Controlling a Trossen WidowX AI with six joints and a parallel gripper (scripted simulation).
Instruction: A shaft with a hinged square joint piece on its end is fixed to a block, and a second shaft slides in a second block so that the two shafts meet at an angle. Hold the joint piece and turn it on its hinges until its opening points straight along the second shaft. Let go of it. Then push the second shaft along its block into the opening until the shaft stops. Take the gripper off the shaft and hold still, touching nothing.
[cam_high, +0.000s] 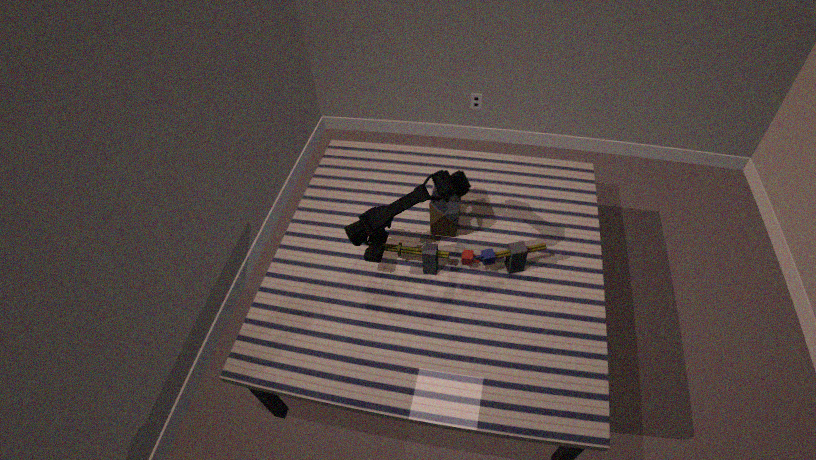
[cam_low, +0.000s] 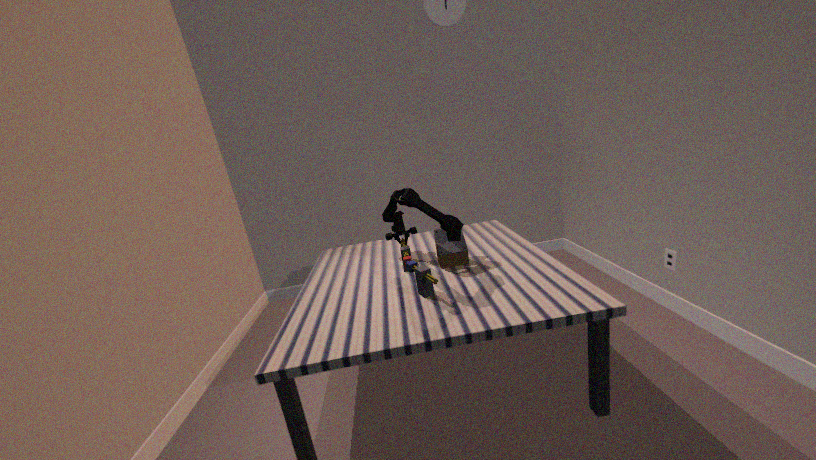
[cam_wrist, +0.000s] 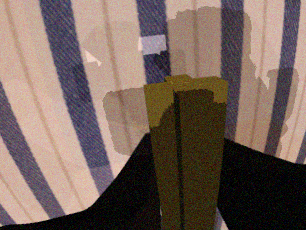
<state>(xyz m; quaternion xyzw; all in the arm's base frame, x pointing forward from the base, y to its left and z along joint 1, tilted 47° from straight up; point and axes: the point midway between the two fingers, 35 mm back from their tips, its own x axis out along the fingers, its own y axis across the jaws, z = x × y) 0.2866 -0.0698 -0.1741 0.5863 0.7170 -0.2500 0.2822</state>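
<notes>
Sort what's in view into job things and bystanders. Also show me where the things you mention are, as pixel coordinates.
Job:
- gripper (cam_high: 394, 249) (cam_low: 402, 242), shut on the yellow shaft (cam_high: 412, 250) (cam_wrist: 200, 150)
- two grey blocks
- red piece (cam_high: 467, 256) and blue piece (cam_high: 487, 256)
- other yellow shaft (cam_high: 537, 247) (cam_low: 432, 279)

Not job:
- wall outlet (cam_high: 476, 101) (cam_low: 670, 259)
- wall clock (cam_low: 445, 10)

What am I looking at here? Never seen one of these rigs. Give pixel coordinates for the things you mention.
It's one black six-joint robot arm (cam_high: 400, 202) (cam_low: 429, 212) on a striped table (cam_high: 457, 342) (cam_low: 365, 325).

Top view: looking down on the table from above. Exterior view: from off one side of the table. Wrist view: from beside the gripper (cam_wrist: 187, 145), looking along its fingers.

On the table, two dark blocks carry yellowish shafts roughly in a row, with a red piece (cam_high: 467, 256) (cam_low: 406, 258) and a blue piece (cam_high: 488, 256) (cam_low: 412, 264) between the blocks.

The gripper is closed on something at the far end of the row from the blue piece, most likely the sliding shaft; the exact contact is too small to see.
</notes>
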